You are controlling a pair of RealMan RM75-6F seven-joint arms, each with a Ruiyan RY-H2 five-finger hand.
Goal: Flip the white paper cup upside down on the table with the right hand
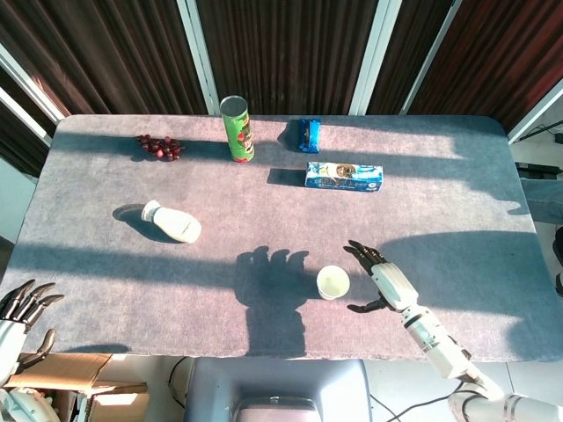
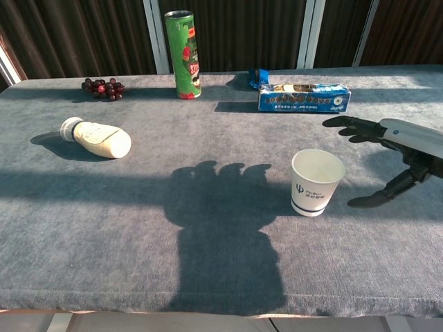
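The white paper cup (image 1: 333, 282) (image 2: 317, 182) stands upright on the table, mouth up, with a dark logo and blue band near its base. My right hand (image 1: 380, 277) (image 2: 387, 152) hovers just to the right of the cup, fingers spread and thumb held apart, holding nothing and not touching the cup. My left hand (image 1: 22, 312) hangs off the table's near left corner, fingers apart and empty; the chest view does not show it.
A green chip can (image 1: 237, 128) stands at the back centre, with red grapes (image 1: 159, 146) to its left. A blue packet (image 1: 309, 134) and a blue biscuit box (image 1: 344, 176) lie back right. A white bottle (image 1: 172, 221) lies on its side at left.
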